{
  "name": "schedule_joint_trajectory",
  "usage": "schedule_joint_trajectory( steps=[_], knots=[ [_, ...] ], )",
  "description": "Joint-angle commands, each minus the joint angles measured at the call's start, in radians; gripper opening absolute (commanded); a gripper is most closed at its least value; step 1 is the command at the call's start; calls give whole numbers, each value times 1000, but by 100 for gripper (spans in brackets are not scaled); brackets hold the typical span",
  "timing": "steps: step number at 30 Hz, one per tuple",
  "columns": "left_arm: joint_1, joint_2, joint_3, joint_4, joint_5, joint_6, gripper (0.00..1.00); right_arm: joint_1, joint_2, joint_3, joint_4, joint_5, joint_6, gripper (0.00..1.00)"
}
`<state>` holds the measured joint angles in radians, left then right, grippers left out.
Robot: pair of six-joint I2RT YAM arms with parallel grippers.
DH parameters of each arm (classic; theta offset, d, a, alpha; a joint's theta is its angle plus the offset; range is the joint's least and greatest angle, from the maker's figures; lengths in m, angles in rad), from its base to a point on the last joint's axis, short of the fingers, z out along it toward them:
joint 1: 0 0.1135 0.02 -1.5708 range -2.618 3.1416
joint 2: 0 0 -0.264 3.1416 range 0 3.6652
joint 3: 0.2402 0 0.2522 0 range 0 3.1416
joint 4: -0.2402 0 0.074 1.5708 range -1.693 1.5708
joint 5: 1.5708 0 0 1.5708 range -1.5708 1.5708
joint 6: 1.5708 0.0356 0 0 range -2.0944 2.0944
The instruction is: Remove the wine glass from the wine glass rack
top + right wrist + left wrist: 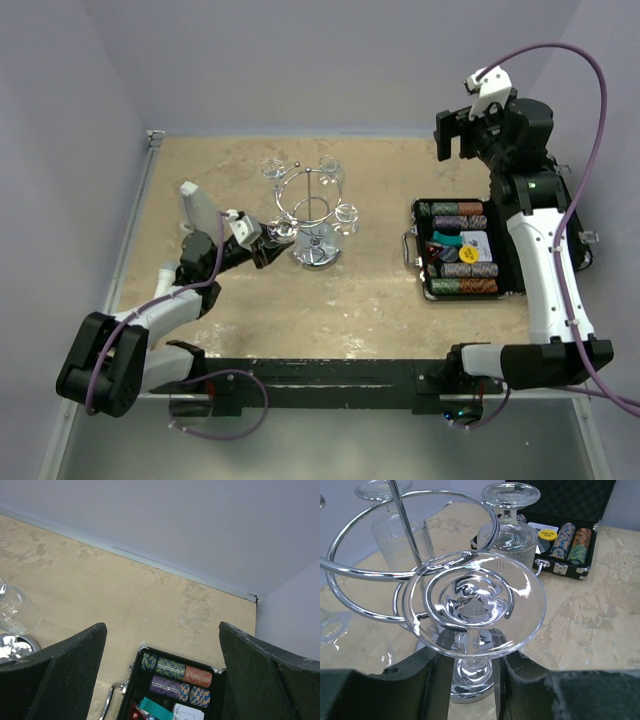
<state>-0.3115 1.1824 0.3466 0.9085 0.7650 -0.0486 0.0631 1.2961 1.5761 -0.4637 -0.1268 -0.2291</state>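
Observation:
The chrome wine glass rack stands mid-table with several glasses hanging upside down from its hooks. The nearest wine glass hangs on the left side. Its round foot rests on a curled hook of the wine glass rack. My left gripper reaches in under that foot. In the left wrist view this left gripper is closing. Its fingers stand close on either side of the stem, with thin gaps showing. My right gripper hangs high at the back right. That right gripper is wide open and holds nothing.
An open black case of poker chips lies right of the rack, under the right arm; the case also shows behind the glasses. Other hanging glasses crowd the rack. Walls close the left and far sides.

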Motion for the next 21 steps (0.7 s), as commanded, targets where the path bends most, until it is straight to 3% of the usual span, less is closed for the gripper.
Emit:
schedule_joint_trajectory(
  steps=[1,11,14,17,21],
  knots=[
    [-8,5,2,122,-12,-5,36,-2,11,56,7,-7,-3,98],
    [-9,3,-9,124,-3,4,24,-3,29,62,17,-4,-6,98],
    [-11,5,-9,116,5,19,17,-2,28,58,20,-4,-4,98],
    [-12,-1,-6,109,8,44,2,-2,22,47,23,-7,-4,98],
    [-12,-6,-1,102,22,44,0,-3,12,39,30,-7,0,98]
  ],
)
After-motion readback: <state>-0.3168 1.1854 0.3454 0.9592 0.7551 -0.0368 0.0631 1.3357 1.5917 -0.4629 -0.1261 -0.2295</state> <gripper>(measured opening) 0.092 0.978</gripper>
